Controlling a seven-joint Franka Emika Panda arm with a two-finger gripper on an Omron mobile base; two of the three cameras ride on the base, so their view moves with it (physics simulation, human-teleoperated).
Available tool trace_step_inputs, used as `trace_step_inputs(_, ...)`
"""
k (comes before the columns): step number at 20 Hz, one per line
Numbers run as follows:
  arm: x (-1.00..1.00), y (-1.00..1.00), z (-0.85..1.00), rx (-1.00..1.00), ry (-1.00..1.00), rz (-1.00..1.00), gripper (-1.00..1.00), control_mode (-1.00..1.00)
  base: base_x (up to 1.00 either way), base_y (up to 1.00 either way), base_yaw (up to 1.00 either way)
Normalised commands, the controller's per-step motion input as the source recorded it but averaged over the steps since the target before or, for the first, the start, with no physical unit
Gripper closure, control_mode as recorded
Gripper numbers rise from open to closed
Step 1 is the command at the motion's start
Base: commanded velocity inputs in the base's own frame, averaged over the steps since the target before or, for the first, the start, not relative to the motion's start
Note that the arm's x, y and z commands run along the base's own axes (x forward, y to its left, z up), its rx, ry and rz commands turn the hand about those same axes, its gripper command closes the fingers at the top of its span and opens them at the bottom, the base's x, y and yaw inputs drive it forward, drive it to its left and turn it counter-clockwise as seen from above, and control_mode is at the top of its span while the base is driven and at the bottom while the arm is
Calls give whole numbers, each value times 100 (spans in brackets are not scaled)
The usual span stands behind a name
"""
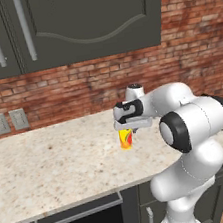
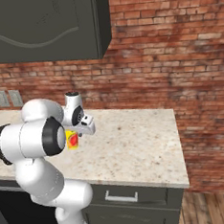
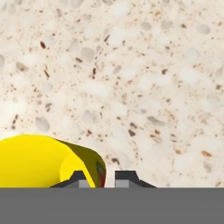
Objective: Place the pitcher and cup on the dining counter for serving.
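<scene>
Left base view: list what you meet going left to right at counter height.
Wall outlets → bare stretch of the speckled counter → the cup under the gripper → the arm's big white elbow joint.

The gripper (image 1: 126,131) points down over the yellow cup (image 1: 126,139), which stands upright on the speckled counter (image 1: 56,167) below dark cabinets (image 1: 70,23).
</scene>
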Motion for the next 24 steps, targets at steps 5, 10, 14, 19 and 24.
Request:
trace_step_inputs(5, -5, 0, 7, 0, -4, 0, 100, -100, 0, 0, 0)
trace_step_inputs(10, -37, 0, 47, 0, -25, 1, 100, -100, 0, 0, 0)
trace_step_inputs(14, -48, 0, 71, 0, -33, 1, 100, -100, 0, 0, 0)
trace_step_inputs(19, -51, 0, 80, 0, -34, 0, 100, -100, 0, 0, 0)
trace_step_inputs(24, -45, 0, 80, 0, -31, 1, 100, -100, 0, 0, 0)
